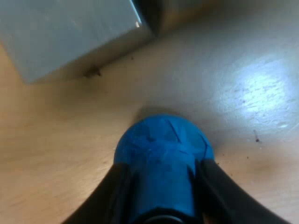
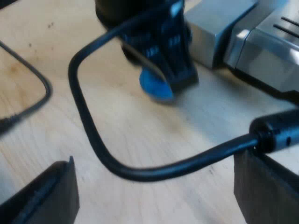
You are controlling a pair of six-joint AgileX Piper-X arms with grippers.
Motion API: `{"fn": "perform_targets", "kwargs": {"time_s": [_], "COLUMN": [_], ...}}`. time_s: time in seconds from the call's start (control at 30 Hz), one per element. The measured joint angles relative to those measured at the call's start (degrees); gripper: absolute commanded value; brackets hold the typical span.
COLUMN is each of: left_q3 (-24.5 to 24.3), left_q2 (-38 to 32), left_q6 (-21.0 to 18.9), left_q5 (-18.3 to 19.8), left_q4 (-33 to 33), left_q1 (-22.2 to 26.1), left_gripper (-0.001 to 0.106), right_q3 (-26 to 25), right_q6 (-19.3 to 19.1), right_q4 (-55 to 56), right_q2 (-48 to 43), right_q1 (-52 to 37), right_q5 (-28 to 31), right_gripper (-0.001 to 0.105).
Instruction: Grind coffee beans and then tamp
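Note:
A blue tamper (image 1: 163, 144) sits between the two black fingers of my left gripper (image 1: 163, 165), which is shut on it. The tamper's rounded blue end points down at the wooden table (image 1: 70, 140), close to the surface; whether it touches I cannot tell. In the right wrist view, the left gripper (image 2: 161, 77) with the blue tamper (image 2: 154, 88) hangs beside the base of the espresso machine (image 2: 243, 42). My right gripper (image 2: 154, 193) is open, its fingers far apart over bare wood, some way from the tamper, holding nothing.
A corner of the machine's metal base (image 1: 70, 32) stands near the tamper. A thin dark cord (image 2: 32, 79) lies on the wooden table (image 2: 140, 135). Dark coffee specks (image 1: 256, 137) dot the wood.

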Motion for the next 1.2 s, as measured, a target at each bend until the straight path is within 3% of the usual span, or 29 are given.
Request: {"fn": "perform_targets", "kwargs": {"time_s": [0.27, 0.47, 0.6, 0.73, 0.87, 1.07, 1.2], "left_q3": [0.00, 0.00, -0.80, -2.66, -3.88, -3.86, -3.86], "left_q2": [-11.86, -18.76, -21.07, -21.40, -21.40, -21.40, -21.40], "left_q6": [0.35, 0.35, 0.61, 1.00, 1.12, 0.74, 0.26], "left_q5": [0.17, 4.22, 5.40, 5.92, 7.95, 8.18, 10.88], "left_q4": [5.13, 10.57, 14.07, 15.57, 15.63, 14.32, 12.49], "left_q1": [0.00, 0.00, 0.00, -0.39, -4.15, -10.49, -12.62], "left_gripper": [0.000, 0.000, 0.000, 0.000, 0.000, 0.000, 0.000], "right_q3": [0.00, 0.00, 0.00, 1.82, 6.31, 14.12, 16.77], "right_q6": [2.89, 3.38, 6.01, 9.62, 11.71, 11.90, 8.75], "right_q4": [12.88, 20.63, 23.97, 23.75, 17.52, 4.35, 0.92], "right_q2": [-7.31, -11.51, -12.50, -12.45, -12.45, -12.45, -12.45], "right_q1": [0.00, 0.00, 0.00, 0.00, 0.00, 0.00, 0.00], "right_q5": [2.17, 2.64, 7.24, 9.61, 11.58, 12.04, 11.93], "right_gripper": [0.071, 0.071, 0.071, 0.071, 0.071, 0.071, 0.071]}}
